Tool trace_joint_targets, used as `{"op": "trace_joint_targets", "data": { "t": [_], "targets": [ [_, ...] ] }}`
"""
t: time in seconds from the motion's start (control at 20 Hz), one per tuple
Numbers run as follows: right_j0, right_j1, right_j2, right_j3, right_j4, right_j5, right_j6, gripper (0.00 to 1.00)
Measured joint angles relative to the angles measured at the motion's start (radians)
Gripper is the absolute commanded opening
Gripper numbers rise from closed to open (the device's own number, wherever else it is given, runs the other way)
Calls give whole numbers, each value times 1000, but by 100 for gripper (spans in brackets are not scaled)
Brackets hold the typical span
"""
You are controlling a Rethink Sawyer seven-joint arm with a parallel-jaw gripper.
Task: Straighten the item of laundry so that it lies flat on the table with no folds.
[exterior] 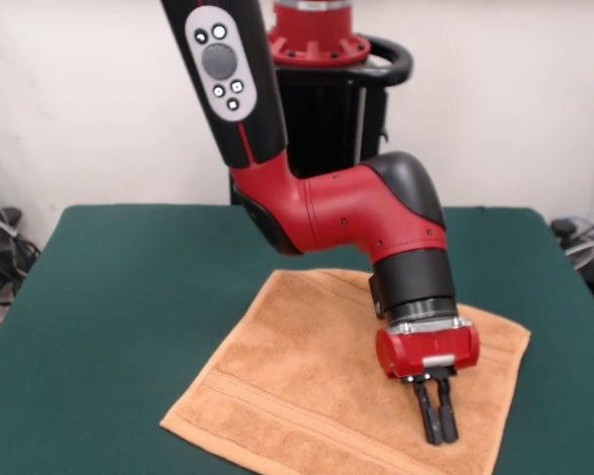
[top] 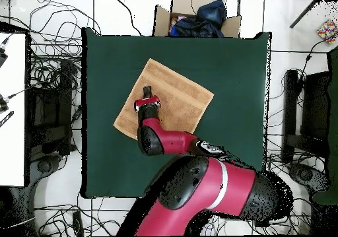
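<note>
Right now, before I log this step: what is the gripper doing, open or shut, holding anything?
Gripper: shut, fingers close together, pointing down over the towel; it holds nothing that can be seen.

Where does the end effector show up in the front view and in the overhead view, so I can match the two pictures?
Front view: the end effector is at lower right, its dark fingers close together, pointing down over the towel near its right side.
Overhead view: the end effector is left of centre, over the towel's left part.
Shared landmark: the orange-tan towel on the green table.
</note>
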Motion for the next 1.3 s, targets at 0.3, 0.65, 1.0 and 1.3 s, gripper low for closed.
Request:
{"op": "trace_joint_targets", "data": {
  "t": [0.3,0.65,1.0,1.3],
  "targets": [
    [2,8,0,-8,0,-17,0,0],
    [2,18,0,-9,1,-44,0,0],
    [-66,-69,39,73,1,158,0,0],
    [-225,-224,113,220,-3,550,0,0]
  ]
}}
